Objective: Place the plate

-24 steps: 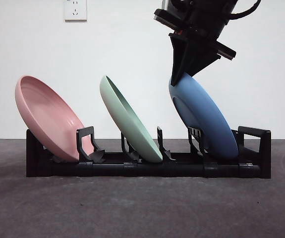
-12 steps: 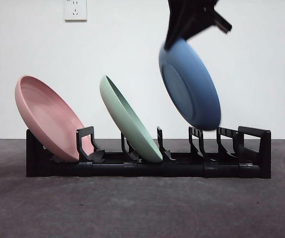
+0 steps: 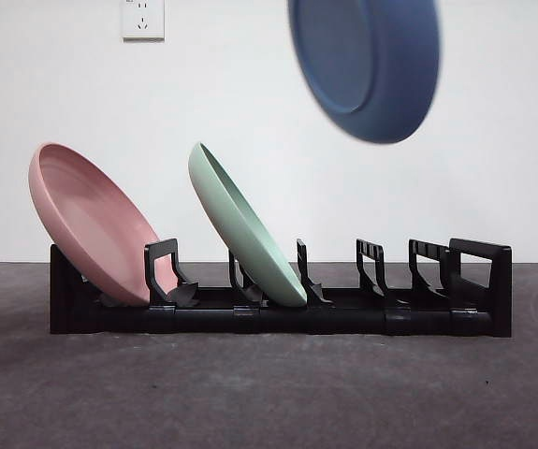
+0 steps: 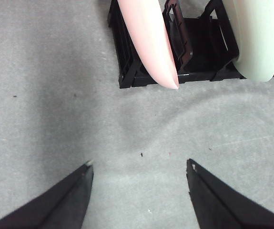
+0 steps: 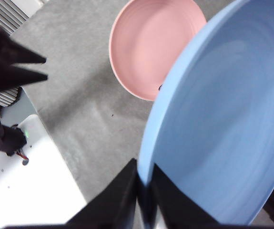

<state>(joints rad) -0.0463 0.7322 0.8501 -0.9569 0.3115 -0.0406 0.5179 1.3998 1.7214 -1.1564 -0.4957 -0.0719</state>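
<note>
Blue plate (image 3: 367,65) hangs high above the black rack (image 3: 278,309), well clear of every slot, whereas 1 second ago its lower rim sat among the dividers at the rack's right end. Half a second ago it was already off the rack and tilted; now it is higher again and turned so that its underside faces the front camera, blurred by motion. The right gripper (image 5: 144,191) is clamped on the plate's rim, 1 jaw on each face, as the right wrist view shows; in the front view the gripper itself is out of the picture above the plate.

On the rack, 2 plates stand as before: the pink plate (image 3: 91,224) leaning in the left-end slot and the green plate (image 3: 245,224) leaning 2 slots to its right. The 3 dividers at the right end now stand bare.

The left gripper (image 4: 139,191) waits over the grey table (image 4: 55,95) just in front of the rack's left end, its jaws apart and holding nothing.

Judged against the task, the plate has been taken out of its slot rather than set into 1, so placement is not yet done. Its destination cannot be told from these views; it will probably be lowered somewhere off the rack or into another slot.
</note>
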